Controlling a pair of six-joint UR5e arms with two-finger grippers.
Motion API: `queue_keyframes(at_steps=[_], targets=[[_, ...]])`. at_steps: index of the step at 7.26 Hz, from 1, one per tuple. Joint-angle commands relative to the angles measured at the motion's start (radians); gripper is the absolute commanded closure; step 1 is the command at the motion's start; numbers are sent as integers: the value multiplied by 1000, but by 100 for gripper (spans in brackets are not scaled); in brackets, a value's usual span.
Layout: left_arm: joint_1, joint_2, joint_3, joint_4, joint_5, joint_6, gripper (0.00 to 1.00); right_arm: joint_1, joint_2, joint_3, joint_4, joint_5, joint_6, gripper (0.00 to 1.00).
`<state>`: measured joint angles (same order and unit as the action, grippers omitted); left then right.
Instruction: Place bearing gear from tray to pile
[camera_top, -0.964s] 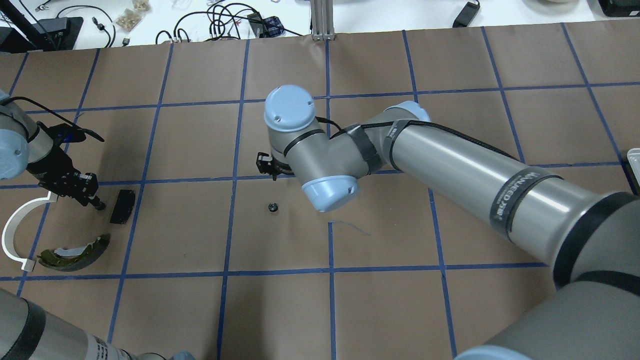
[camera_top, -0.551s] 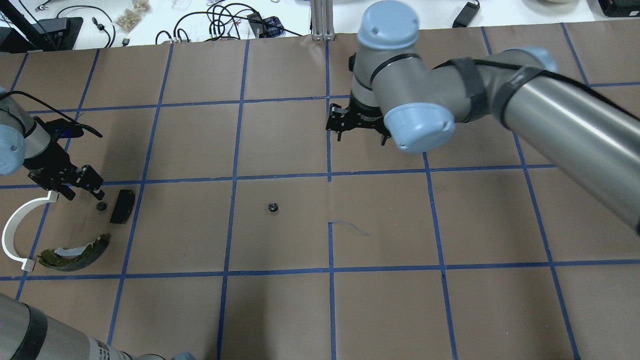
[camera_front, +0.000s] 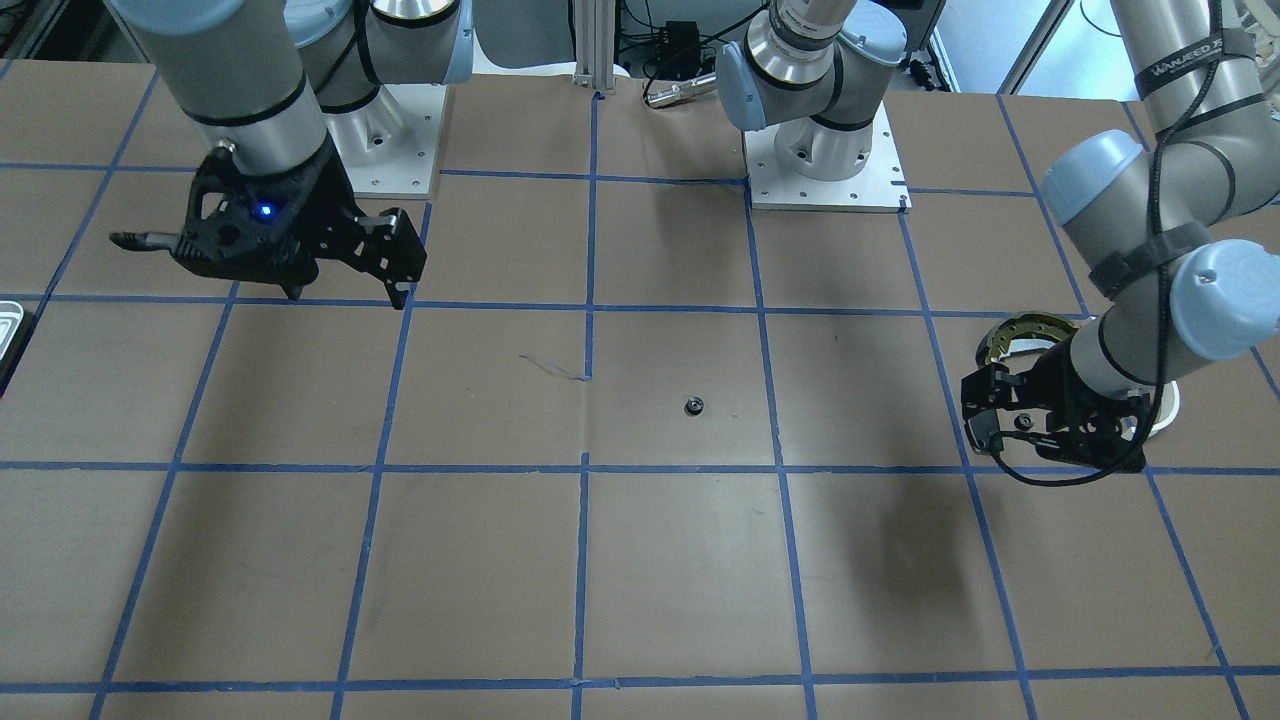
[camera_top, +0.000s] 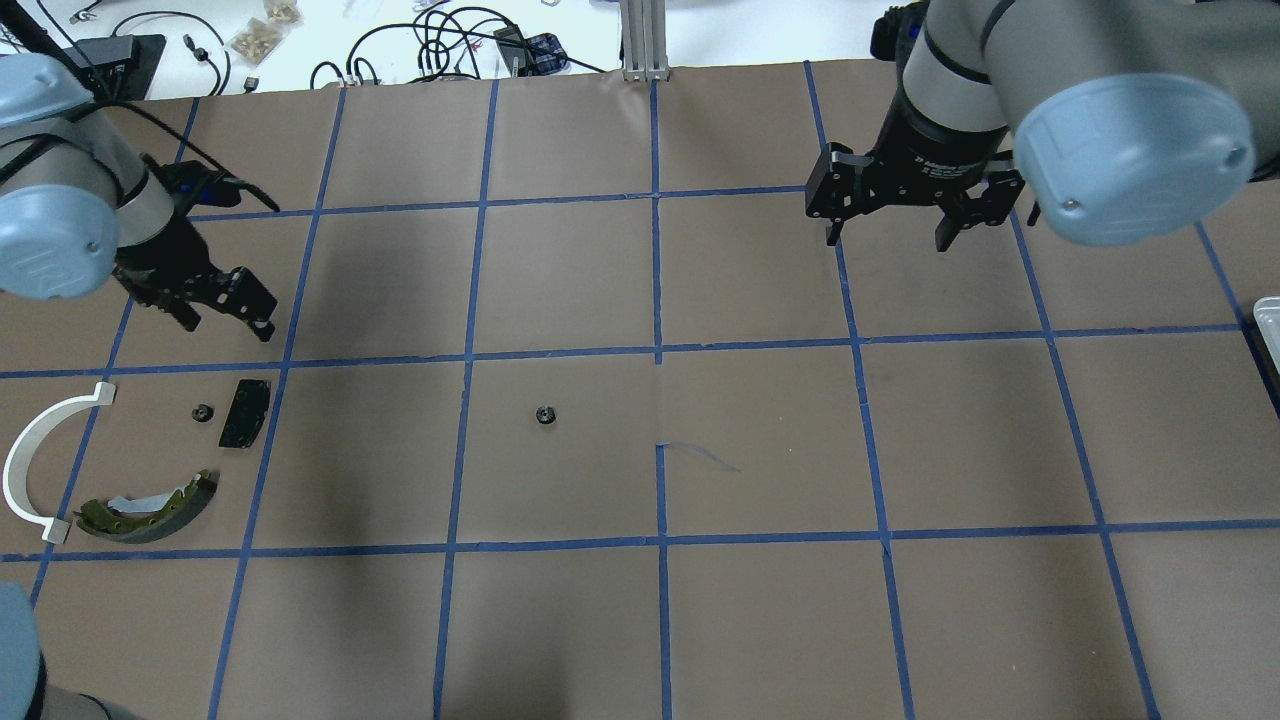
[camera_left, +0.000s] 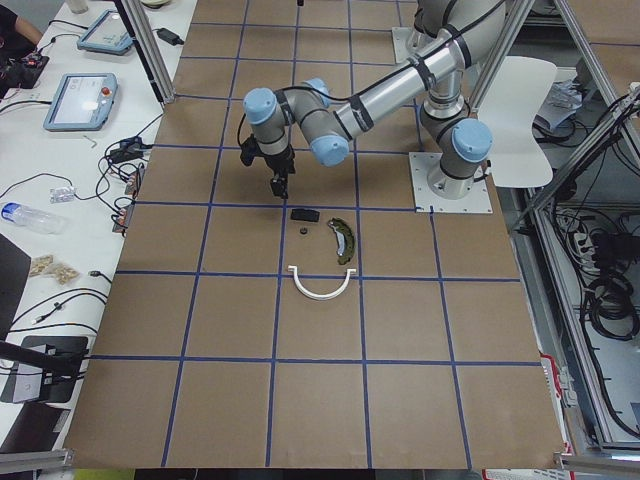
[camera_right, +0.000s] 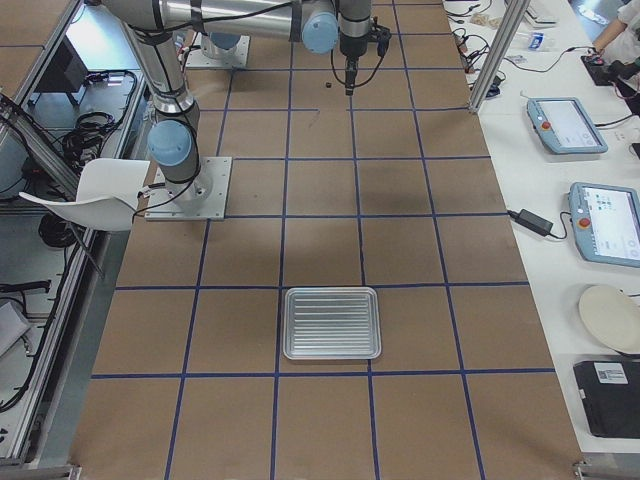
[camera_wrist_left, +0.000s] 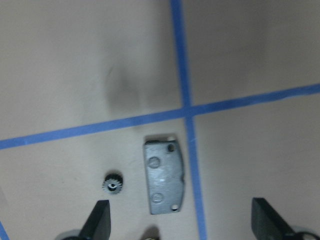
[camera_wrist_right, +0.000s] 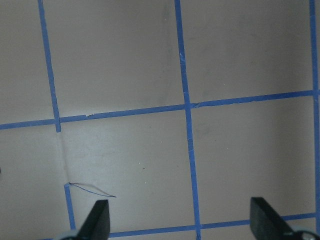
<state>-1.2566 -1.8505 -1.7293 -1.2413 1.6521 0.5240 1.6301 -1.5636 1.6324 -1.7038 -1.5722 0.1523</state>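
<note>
One small black bearing gear (camera_top: 203, 412) lies in the pile, just left of the black pad (camera_top: 245, 412); the left wrist view shows this gear (camera_wrist_left: 113, 184) and the pad (camera_wrist_left: 164, 183). A second gear (camera_top: 545, 414) lies alone mid-table. The pile also holds the white arc (camera_top: 30, 460) and the olive brake shoe (camera_top: 150, 497). My left gripper (camera_top: 228, 322) is open and empty, raised beyond the pile. My right gripper (camera_top: 887, 240) is open and empty, high over the right side. The ridged tray (camera_right: 332, 322) looks empty; only its edge (camera_top: 1268, 320) shows overhead.
Brown paper with a blue tape grid covers the table. A small torn scratch (camera_top: 700, 455) marks the paper near the centre. Cables and clutter lie past the far edge (camera_top: 450, 45). The robot bases (camera_front: 825, 160) stand at the near side.
My left gripper opened, left a gear beside the black pad, and lifted away toward the far side. My right arm swung from over the central gear up and to the right.
</note>
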Motion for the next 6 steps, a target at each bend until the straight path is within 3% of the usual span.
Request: queue_keyframes(at_steps=[1, 2, 5, 6], targets=[[-218, 11, 25, -4, -32, -153, 0, -6, -33, -44, 12, -5, -19, 0], [-300, -4, 22, 0, -140, -286, 0, -9, 5, -69, 7, -9, -19, 0], [-510, -38, -24, 14, -156, -565, 0, -15, 16, -68, 30, -22, -34, 0], [-518, -44, -62, 38, -155, -591, 0, -15, 13, -66, 32, -13, -150, 0]])
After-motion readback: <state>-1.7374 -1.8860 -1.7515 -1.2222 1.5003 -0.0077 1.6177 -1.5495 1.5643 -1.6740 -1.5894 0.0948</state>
